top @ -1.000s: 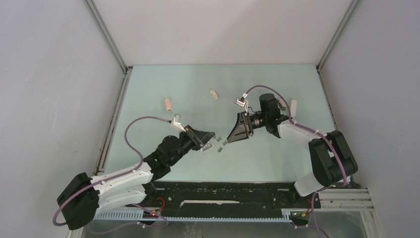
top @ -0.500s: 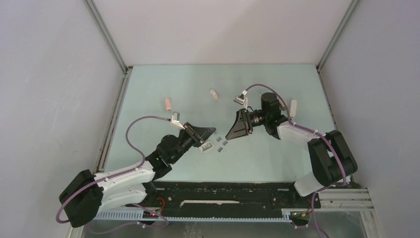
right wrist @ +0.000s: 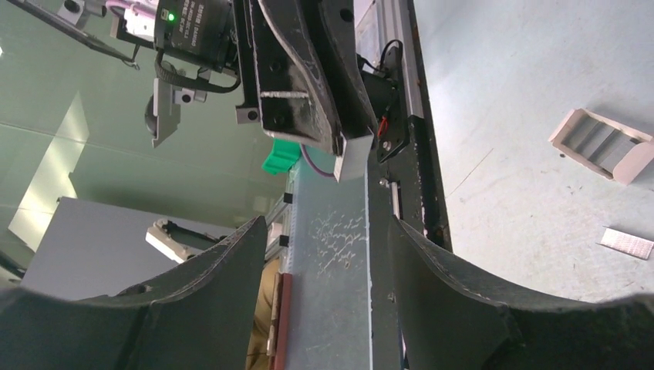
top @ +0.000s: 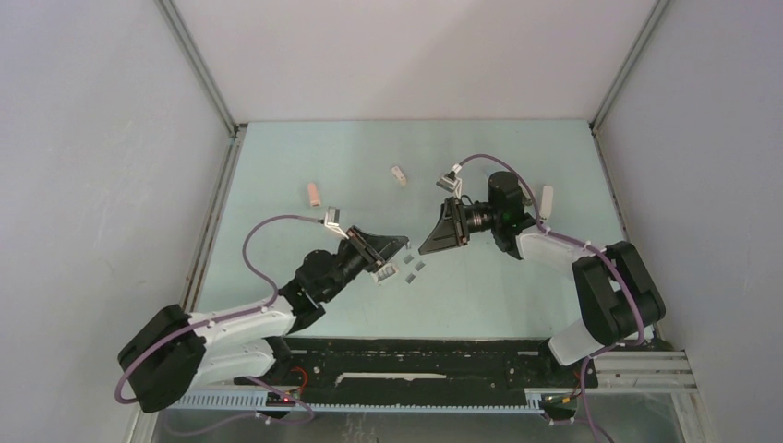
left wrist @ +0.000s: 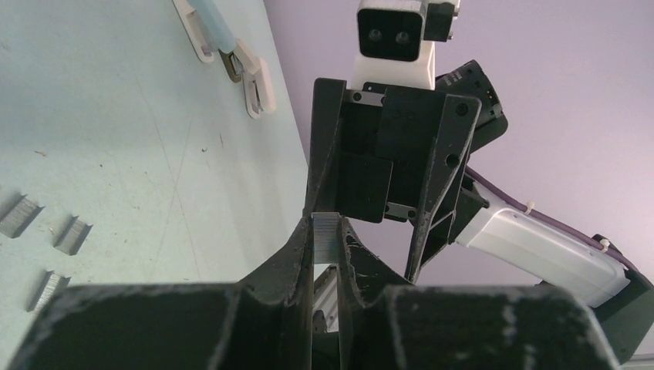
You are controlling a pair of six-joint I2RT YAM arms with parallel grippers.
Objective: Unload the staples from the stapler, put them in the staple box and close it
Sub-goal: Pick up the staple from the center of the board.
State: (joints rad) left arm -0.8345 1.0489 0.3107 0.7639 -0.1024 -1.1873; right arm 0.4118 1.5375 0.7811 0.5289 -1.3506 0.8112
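Arms reach in from both near corners and meet over the middle of the table (top: 305, 148), tips facing each other and close but apart. The left arm stretches low from its base at the near left, elbow bent, forearm slanting up and to the right. The left gripper (top: 392, 247) is raised off the table, pointing at the other arm. The right arm rises from its base at the near right, folds at the elbow and runs leftward, wrist turned so that the right gripper (top: 432, 238) looks back along the same line.

The left gripper's fingers (left wrist: 302, 247) are pressed together on a strip (left wrist: 325, 235) of staples, which stands on edge between the tips with its ribbed grey top poking out. In the right wrist view that strip hangs at the end of the left gripper, directly ahead of the right one's gap.

The right gripper's fingers (right wrist: 231, 262) stand wide apart with nothing between them and touch nothing.

Three more staples (top: 389, 272), short grey strips, lie flat on the table just below the two tips and slightly apart from one another. They show at the left edge of the left wrist view.

Farther back lie a white stapler (top: 399, 175) and a pink stapler (top: 315, 194). A third stapler (top: 548, 198) lies beyond the right forearm.
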